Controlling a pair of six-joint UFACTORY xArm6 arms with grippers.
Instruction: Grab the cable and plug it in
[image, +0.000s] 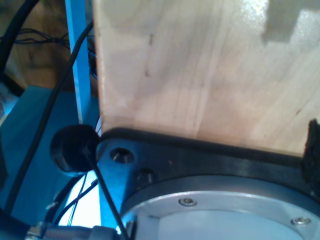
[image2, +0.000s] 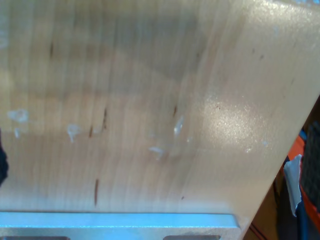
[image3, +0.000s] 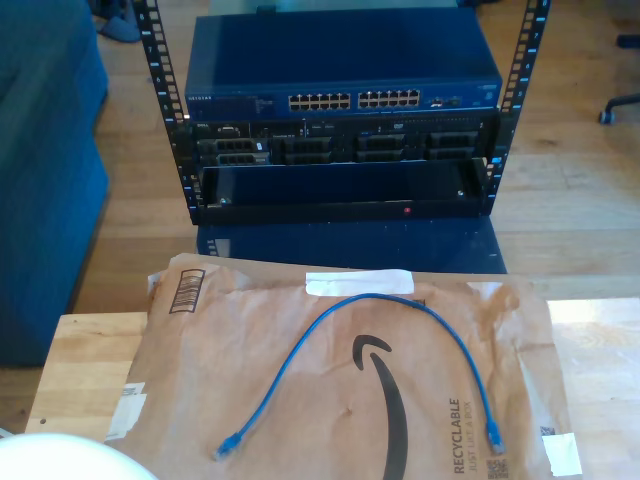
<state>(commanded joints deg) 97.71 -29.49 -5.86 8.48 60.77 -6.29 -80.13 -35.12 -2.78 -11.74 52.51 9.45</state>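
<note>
Brown paper mailer (image3: 400, 400) on wooden table (image3: 80, 370), network switch (image3: 340, 70) behind.

Thin bright-blue cable (image3: 400, 310) — arched loop, flat on brown paper mailer (image3: 400, 400), translucent plug at each end, both ends loose.

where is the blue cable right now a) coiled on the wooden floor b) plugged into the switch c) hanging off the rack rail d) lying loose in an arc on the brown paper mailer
d: the cable lies in an open arc on the brown paper mailer, both plugs free on the paper, short of the switch.
</note>
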